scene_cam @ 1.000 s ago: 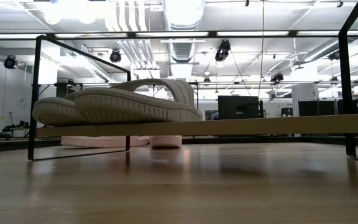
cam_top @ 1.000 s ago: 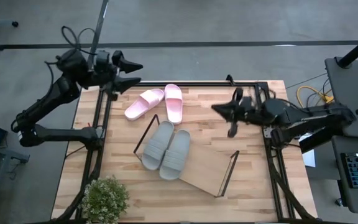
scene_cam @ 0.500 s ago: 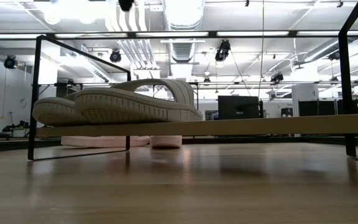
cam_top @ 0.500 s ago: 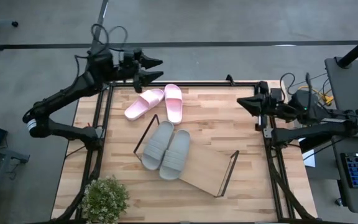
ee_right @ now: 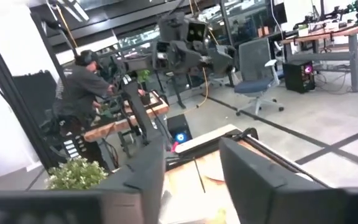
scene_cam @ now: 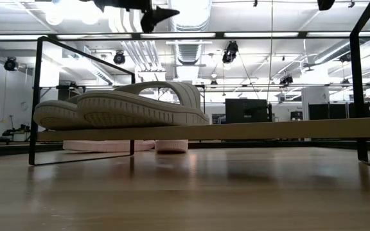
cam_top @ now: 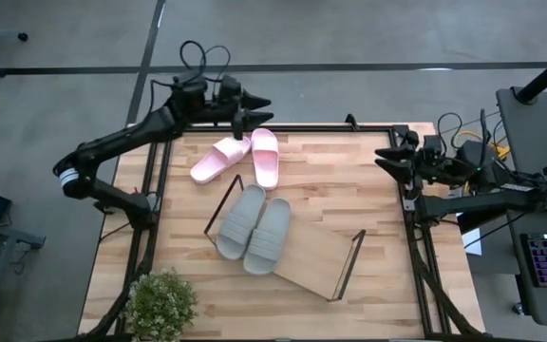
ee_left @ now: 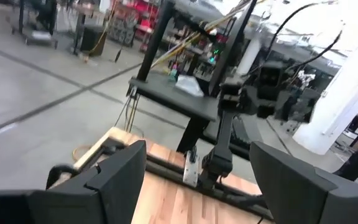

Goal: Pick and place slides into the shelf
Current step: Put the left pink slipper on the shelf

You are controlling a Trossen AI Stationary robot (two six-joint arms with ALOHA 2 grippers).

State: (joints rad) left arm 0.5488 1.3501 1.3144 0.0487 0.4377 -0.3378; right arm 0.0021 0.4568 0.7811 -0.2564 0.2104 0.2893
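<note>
- The left gripper [cam_top: 254, 109] had its jaws apart and held nothing; in the left wrist view its two dark fingers [ee_left: 114, 177] stood well separated with only open table and room between them.
- It hung in the air at the far edge of the table [cam_top: 368, 199], just above and beyond the pink pair, touching neither sandal.
- The right gripper [cam_top: 387, 158] also had its jaws apart and empty, with a clear gap between its fingers [ee_right: 253, 171] in its own wrist view; it waited at the table's right edge, well apart from every sandal.
- Judged from how things lay, the task was about half done: the grey pair [cam_top: 254, 228] rested side by side on the left end of the shelf [cam_top: 321, 261], just beside the left wire frame.
- In the low view the grey soles [scene_cam: 121, 109] lay flat on the board, which looked a settled placement.
- The pink pair [cam_top: 238, 157] was still on the bare tabletop, at the far left beyond the shelf, heels splayed apart and toes nearly meeting.
- The right portion of the shelf board was bare, seemingly room enough for those two.
- A potted plant [cam_top: 162, 304] stood at the near left corner, away from the work.
</note>
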